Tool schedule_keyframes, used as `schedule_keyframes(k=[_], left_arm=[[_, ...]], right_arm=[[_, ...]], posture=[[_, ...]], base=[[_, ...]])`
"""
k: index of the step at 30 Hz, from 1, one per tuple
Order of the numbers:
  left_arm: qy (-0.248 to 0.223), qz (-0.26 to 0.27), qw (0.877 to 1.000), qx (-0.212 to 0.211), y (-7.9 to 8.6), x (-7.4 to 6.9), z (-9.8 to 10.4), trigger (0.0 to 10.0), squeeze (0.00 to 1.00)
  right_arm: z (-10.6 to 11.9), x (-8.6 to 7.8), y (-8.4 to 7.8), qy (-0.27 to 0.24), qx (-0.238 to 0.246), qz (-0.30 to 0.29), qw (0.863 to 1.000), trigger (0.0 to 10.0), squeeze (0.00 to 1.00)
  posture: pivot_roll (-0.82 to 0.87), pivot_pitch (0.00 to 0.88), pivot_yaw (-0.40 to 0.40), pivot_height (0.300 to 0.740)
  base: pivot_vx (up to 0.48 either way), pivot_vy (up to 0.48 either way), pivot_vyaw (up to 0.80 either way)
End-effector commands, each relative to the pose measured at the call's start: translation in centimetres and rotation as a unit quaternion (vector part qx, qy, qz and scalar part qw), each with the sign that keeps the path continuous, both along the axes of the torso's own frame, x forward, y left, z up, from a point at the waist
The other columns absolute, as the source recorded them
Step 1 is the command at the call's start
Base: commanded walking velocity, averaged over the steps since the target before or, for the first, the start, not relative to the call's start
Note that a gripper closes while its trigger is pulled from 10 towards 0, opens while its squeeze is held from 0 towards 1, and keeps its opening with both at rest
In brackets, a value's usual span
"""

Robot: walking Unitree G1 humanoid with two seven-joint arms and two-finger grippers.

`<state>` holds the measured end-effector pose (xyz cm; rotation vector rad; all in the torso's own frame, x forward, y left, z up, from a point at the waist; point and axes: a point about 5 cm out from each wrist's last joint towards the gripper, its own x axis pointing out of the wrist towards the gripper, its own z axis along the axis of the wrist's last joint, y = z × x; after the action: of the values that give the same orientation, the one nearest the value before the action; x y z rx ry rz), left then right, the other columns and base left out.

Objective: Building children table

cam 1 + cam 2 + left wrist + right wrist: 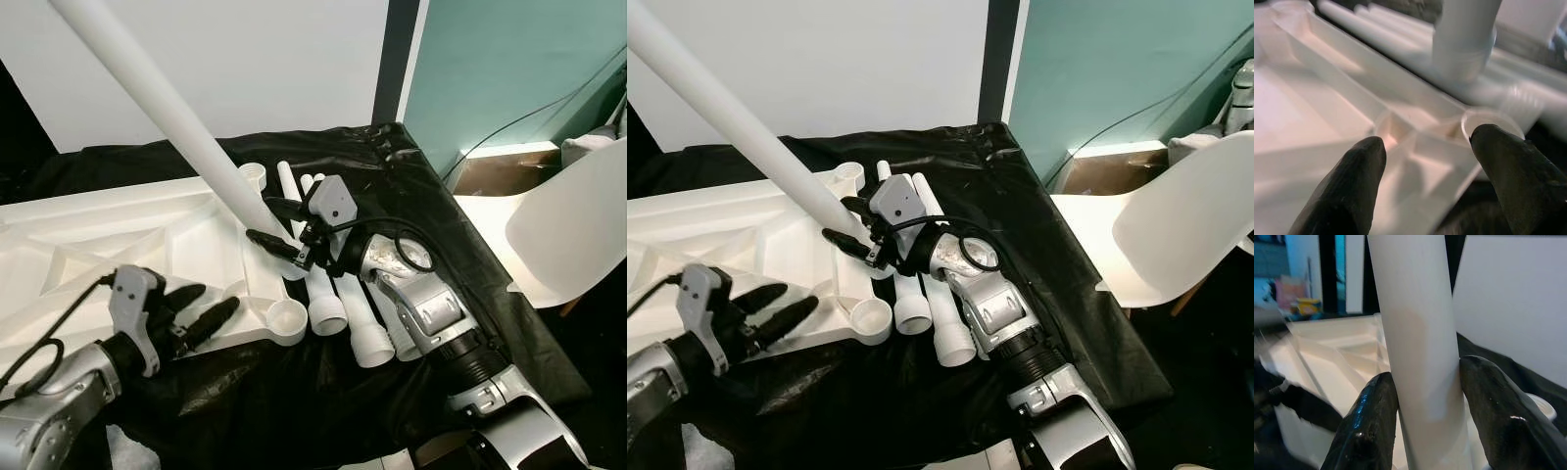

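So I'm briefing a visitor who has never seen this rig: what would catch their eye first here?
The long white plastic table leg, slanting up across the scene, clamped near its lower end by the right gripper. Below it, the upturned white plastic tabletop lies on black sheeting, with the open left gripper at its near corner.

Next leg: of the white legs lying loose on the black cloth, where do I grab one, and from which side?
Grip a loose leg on its plain round shaft, above the flared near end, coming down from above with fingers across it. The legs lie flat, side by side and touching, so the outermost one leaves most finger room. The right gripper holds the tilted leg; the left gripper is open.
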<state>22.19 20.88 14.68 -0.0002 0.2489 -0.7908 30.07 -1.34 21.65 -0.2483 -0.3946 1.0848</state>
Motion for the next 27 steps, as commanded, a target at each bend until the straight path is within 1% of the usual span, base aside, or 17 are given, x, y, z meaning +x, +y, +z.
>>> schedule_keyframes(k=[1, 2, 4, 6, 7, 8, 9, 10, 11, 14, 15, 17, 19, 22, 25, 26, 27], left_arm=[[0.034, -0.182, 0.983, -0.004, -0.9, -1.6, -0.6, 10.0, 0.00], [0.042, -0.187, 0.981, 0.007, -0.9, -1.7, -1.0, 10.0, 0.00], [0.047, -0.189, 0.981, 0.015, -0.9, -1.7, -1.2, 10.0, 0.00], [0.064, -0.197, 0.977, 0.046, -0.6, -2.0, -2.1, 10.0, 0.00], [0.064, -0.197, 0.977, 0.046, -0.6, -2.0, -2.1, 10.0, 0.00], [0.071, -0.201, 0.975, 0.060, -0.5, -2.1, -2.5, 10.0, 0.00], [0.071, -0.201, 0.975, 0.060, -0.5, -2.1, -2.5, 10.0, 0.00], [0.079, -0.205, 0.973, 0.073, -0.4, -2.2, -2.9, 10.0, 0.00], [0.079, -0.205, 0.973, 0.073, -0.4, -2.2, -2.9, 10.0, 0.00], [0.097, -0.211, 0.963, 0.133, -0.1, -2.3, -4.1, 10.0, 0.00], [0.097, -0.211, 0.963, 0.133, -0.1, -2.3, -4.1, 10.0, 0.00], [0.099, -0.214, 0.960, 0.148, -0.3, -2.2, -4.5, 10.0, 0.00], [0.097, -0.217, 0.960, 0.149, -0.7, -2.1, -4.6, 10.0, 0.00], [0.096, -0.218, 0.960, 0.150, -0.9, -2.1, -4.7, 10.0, 0.00], [0.082, -0.223, 0.960, 0.146, -1.8, -1.6, -4.7, 10.0, 0.00], [0.082, -0.223, 0.960, 0.146, -1.8, -1.6, -4.7, 10.0, 0.00], [0.073, -0.222, 0.961, 0.145, -2.1, -1.3, -4.6, 10.0, 0.00]], right_arm=[[0.1, -0.8, 0.2, 0.007, 0.011, 0.027, 1.000, 10.0, 0.00], [0.0, -1.0, 0.3, 0.012, 0.014, 0.036, 0.999, 10.0, 0.00], [-0.1, -1.1, 0.3, 0.018, 0.017, 0.039, 0.999, 10.0, 0.00], [-0.4, -1.1, 0.1, 0.038, 0.026, 0.039, 0.998, 10.0, 0.00], [-0.4, -1.1, 0.1, 0.038, 0.026, 0.039, 0.998, 10.0, 0.00], [-0.5, -1.1, 0.0, 0.046, 0.029, 0.040, 0.998, 10.0, 0.00], [-0.5, -1.1, 0.0, 0.046, 0.029, 0.040, 0.998, 10.0, 0.00], [-0.6, -1.1, -0.1, 0.054, 0.031, 0.041, 0.997, 10.0, 0.00], [-0.6, -1.1, -0.1, 0.054, 0.031, 0.041, 0.997, 10.0, 0.00], [-1.1, -1.2, -0.2, 0.077, 0.037, 0.044, 0.995, 10.0, 0.00], [-1.1, -1.2, -0.2, 0.077, 0.037, 0.044, 0.995, 10.0, 0.00], [-1.4, -1.3, -0.3, 0.092, 0.042, 0.046, 0.994, 10.0, 0.00], [-1.9, -1.3, -0.4, 0.107, 0.046, 0.046, 0.992, 10.0, 0.00], [-2.0, -1.3, -0.4, 0.113, 0.047, 0.046, 0.991, 10.0, 0.00], [-3.4, -1.2, -0.6, 0.139, 0.041, 0.040, 0.989, 10.0, 0.00], [-3.4, -1.2, -0.6, 0.139, 0.041, 0.040, 0.989, 10.0, 0.00], [-4.0, -1.2, -0.7, 0.147, 0.035, 0.038, 0.988, 10.0, 0.00]], posture=[[0.07, 0.000, 0.006, 0.740], [0.07, 0.000, 0.006, 0.740], [0.07, 0.000, 0.006, 0.740], [0.07, 0.000, 0.006, 0.740], [0.07, 0.000, 0.006, 0.740], [0.07, 0.000, 0.006, 0.740], [0.07, 0.000, 0.006, 0.740], [0.07, 0.000, 0.006, 0.740], [0.07, 0.000, 0.006, 0.740], [0.08, 0.000, 0.007, 0.740], [0.08, 0.000, 0.007, 0.740], [0.07, 0.000, 0.009, 0.740], [0.07, 0.000, 0.010, 0.740], [0.07, 0.000, 0.010, 0.740], [0.07, 0.000, 0.012, 0.740], [0.07, 0.000, 0.012, 0.740], [0.07, 0.000, 0.012, 0.740]], base=[[0.000, 0.000, 0.00], [0.000, 0.000, 0.00], [0.000, 0.000, 0.00], [0.000, 0.000, 0.00], [0.000, 0.000, 0.00], [0.000, 0.000, 0.00], [0.000, 0.000, 0.00], [0.000, 0.000, 0.00], [0.000, 0.000, 0.00], [0.000, 0.000, 0.00], [0.000, 0.000, 0.00], [0.000, 0.000, 0.00], [0.000, 0.000, 0.00], [0.000, 0.000, 0.00], [0.000, 0.000, 0.00], [0.000, 0.000, 0.00], [0.000, 0.000, 0.00]])
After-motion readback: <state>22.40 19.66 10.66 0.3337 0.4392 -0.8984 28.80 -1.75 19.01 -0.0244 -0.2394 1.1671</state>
